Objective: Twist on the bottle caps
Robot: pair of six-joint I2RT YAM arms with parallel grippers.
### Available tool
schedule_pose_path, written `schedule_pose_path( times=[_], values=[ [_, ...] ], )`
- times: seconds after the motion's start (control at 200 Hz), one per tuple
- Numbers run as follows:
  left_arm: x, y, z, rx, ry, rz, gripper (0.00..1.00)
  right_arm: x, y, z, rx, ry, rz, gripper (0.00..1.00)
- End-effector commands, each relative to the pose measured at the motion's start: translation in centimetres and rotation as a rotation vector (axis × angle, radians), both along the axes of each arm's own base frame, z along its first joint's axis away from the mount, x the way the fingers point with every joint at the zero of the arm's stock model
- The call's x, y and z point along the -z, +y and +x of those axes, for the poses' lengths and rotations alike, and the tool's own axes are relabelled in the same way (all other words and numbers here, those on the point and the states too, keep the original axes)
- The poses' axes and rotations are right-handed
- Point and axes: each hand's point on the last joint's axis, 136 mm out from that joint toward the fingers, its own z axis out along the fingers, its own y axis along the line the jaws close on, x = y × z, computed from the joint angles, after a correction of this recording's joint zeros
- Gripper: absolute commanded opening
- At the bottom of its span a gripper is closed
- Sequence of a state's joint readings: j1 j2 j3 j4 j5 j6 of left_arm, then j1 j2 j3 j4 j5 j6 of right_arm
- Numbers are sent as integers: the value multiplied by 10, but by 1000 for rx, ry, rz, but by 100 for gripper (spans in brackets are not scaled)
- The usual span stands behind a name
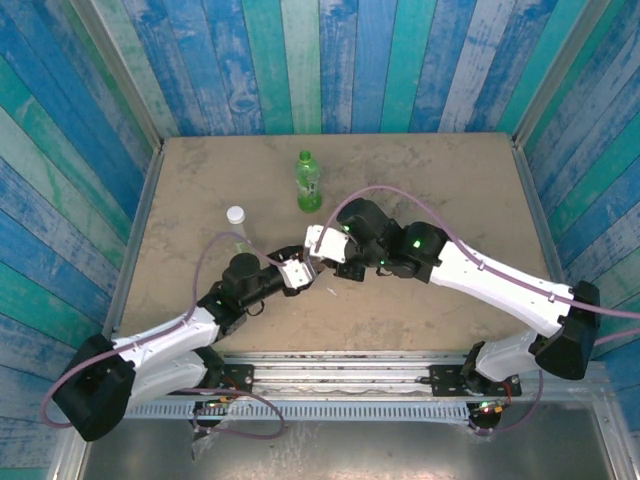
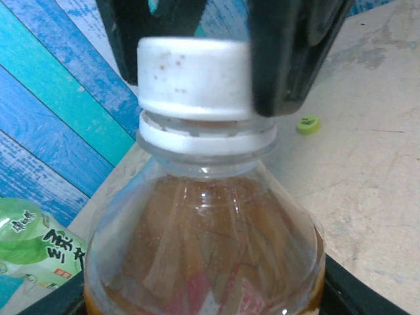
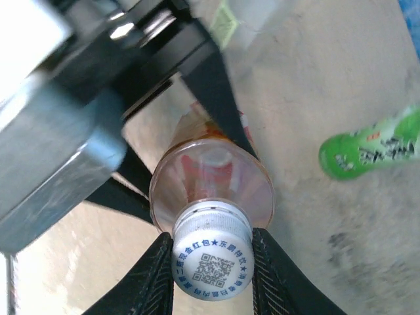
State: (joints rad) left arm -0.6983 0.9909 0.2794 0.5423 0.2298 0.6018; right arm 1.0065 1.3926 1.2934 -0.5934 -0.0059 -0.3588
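The amber bottle (image 3: 211, 174) is gripped round its body by the left pincer (image 1: 298, 272), near the middle of the surface (image 1: 450, 180). And there it is: a white cap (image 3: 212, 264) is seated on the neck and is pinched from both sides by the right pincer (image 3: 213, 279), its fingers (image 3: 157, 282) pressed against the cap's rim. A yellow-green cap (image 2: 307, 124) is seen lying loose on the surface beyond. Further back, the green bottle (image 1: 309, 182) is stood upright, and the clear bottle (image 1: 236, 228), white-topped, is stood to its left.
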Motion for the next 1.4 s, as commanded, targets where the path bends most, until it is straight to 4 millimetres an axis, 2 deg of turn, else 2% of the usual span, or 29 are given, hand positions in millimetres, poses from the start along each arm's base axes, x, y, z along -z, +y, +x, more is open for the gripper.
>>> schedule_pose_path(
  times=[0.0,0.07,0.145,0.215,0.326,0.411,0.501,0.611,0.786,0.877,1.017,1.127,1.197,1.307,1.397],
  values=[
    [-11,-1,8,-29,-35,-17,50,-32,19,10,431,362,433,2],
    [-9,-1,8,-24,-31,-13,49,-30,30,-4,433,532,510,8],
    [-8,-2,7,-21,-26,-11,49,-29,30,-10,386,534,479,18],
    [-6,-2,7,-18,-21,-4,49,-26,21,-11,293,401,377,26],
    [-3,-1,5,-12,-8,12,50,-18,2,-16,54,125,174,48],
    [-1,-1,2,2,-1,20,50,-16,-13,-16,-73,-56,64,57],
    [2,-2,-3,26,6,32,50,-9,-23,-25,-292,-224,-73,65],
    [2,-3,-7,44,9,32,51,-2,-31,-28,-474,-354,-216,72],
    [-1,-4,-8,54,12,38,51,-1,-23,-17,-562,-415,-311,67],
    [-2,-1,-10,47,-6,31,51,0,-14,-15,-578,-399,-309,54],
    [-5,0,-12,50,-16,17,51,10,-2,-15,-611,-356,-313,40],
    [-6,0,-14,56,-12,13,51,13,-1,-15,-612,-348,-332,34],
    [-7,1,-14,51,-17,9,51,12,-1,-14,-602,-348,-331,21],
    [-8,1,-12,49,-27,10,51,8,1,-14,-573,-330,-304,19],
    [-8,1,-10,39,-29,9,51,6,3,-11,-474,-271,-247,18]
  ],
)
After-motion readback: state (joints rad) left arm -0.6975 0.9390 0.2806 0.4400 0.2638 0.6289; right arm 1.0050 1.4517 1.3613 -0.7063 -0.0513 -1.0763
